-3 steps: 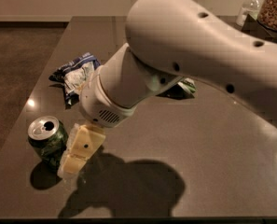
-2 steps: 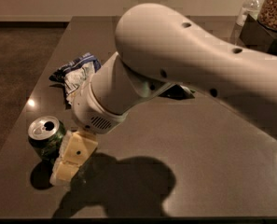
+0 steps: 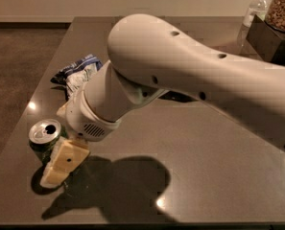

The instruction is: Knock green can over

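Note:
The green can (image 3: 42,140) stands upright near the table's front left edge, its silver top with the pull-tab hole facing up. My gripper (image 3: 60,161), a cream-coloured block at the end of the big white arm (image 3: 180,75), hangs low over the table just right of and in front of the can. It looks to be touching the can's side. The arm's wrist covers the can's right edge.
A crumpled blue and white snack bag (image 3: 78,73) lies behind the can. A dark object (image 3: 180,97) is mostly hidden behind the arm. A jar of nuts (image 3: 281,13) and a clear bottle (image 3: 256,6) stand at the back right. The table edge (image 3: 17,128) runs close to the can's left.
The arm has swung left and down, carrying the gripper from beside the can to against its front right side. The can has stayed upright in the same spot.

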Motion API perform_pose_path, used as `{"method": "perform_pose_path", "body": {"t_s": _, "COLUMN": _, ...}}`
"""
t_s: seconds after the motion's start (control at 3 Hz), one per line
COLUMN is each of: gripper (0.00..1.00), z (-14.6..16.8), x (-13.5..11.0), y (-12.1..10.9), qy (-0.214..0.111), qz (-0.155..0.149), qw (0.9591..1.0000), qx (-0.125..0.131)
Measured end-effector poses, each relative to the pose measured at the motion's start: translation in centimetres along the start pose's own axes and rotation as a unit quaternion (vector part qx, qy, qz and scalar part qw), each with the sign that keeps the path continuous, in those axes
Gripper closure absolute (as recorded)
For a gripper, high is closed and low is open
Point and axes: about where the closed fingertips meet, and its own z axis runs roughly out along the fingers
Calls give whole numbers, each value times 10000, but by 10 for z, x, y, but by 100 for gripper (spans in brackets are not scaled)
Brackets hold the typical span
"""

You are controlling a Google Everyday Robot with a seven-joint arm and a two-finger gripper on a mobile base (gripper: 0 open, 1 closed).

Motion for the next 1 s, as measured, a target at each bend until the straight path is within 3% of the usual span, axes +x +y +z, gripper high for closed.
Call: {"method": "perform_pose_path", "body": {"t_s": 1.0, "gripper": 86, "z": -23, "x": -9, "y": -7, "qy": -269, "qz": 135, "qw": 9995, "qx": 11}}
